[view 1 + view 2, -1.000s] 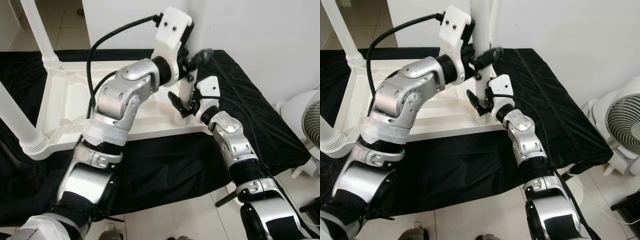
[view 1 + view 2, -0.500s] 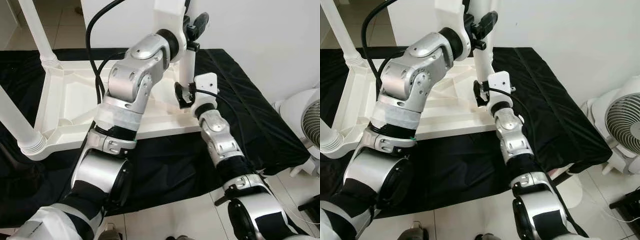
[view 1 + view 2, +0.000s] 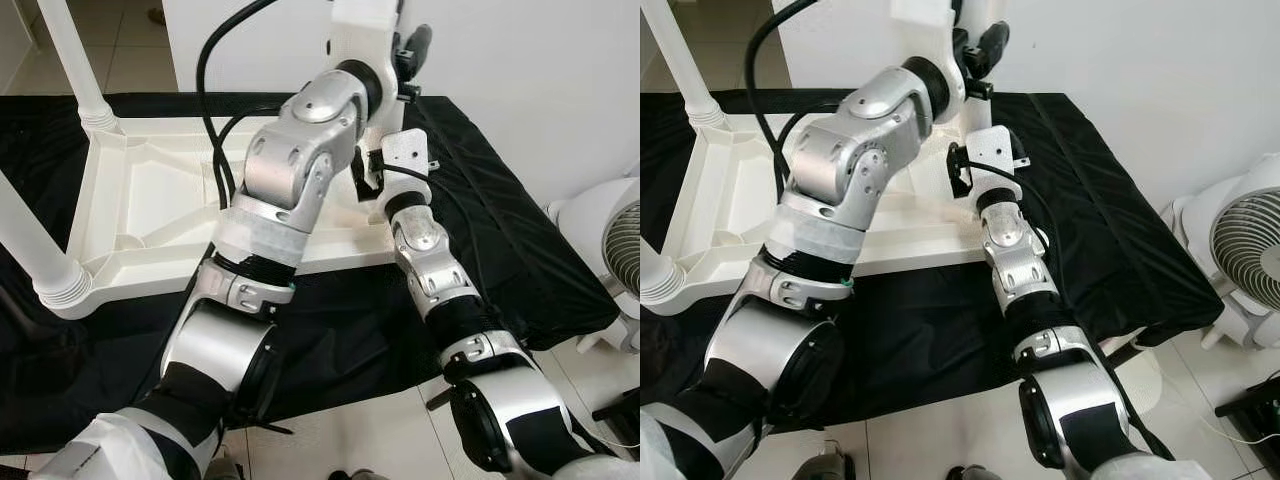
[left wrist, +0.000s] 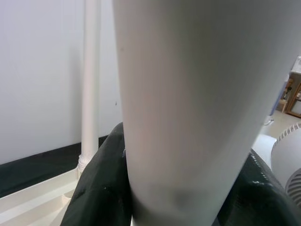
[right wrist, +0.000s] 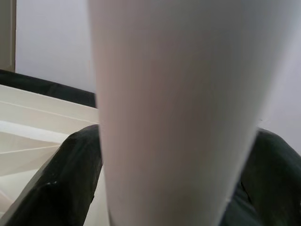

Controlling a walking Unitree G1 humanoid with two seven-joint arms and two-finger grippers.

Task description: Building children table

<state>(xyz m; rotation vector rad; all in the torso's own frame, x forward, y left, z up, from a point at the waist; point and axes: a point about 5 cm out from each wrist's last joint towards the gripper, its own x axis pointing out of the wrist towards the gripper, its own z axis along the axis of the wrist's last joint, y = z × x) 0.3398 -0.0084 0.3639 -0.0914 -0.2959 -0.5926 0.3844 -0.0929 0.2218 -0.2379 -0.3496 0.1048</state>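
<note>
Since a second ago your left gripper (image 3: pixel 975 45) has climbed the white plastic table leg (image 4: pixel 188 108), and your right gripper (image 3: pixel 962 170) has closed in near its base; the left one's black fingers now clamp that leg from either side, while the right one's are still open around it. The leg stands upright — long axis vertical, free end pointing up — at the near right corner of the upturned white plastic children's table (image 3: pixel 150 215); the table lies on a black cloth (image 3: pixel 480 215); a white floor fan (image 3: pixel 1245 240) stands to your right.
</note>
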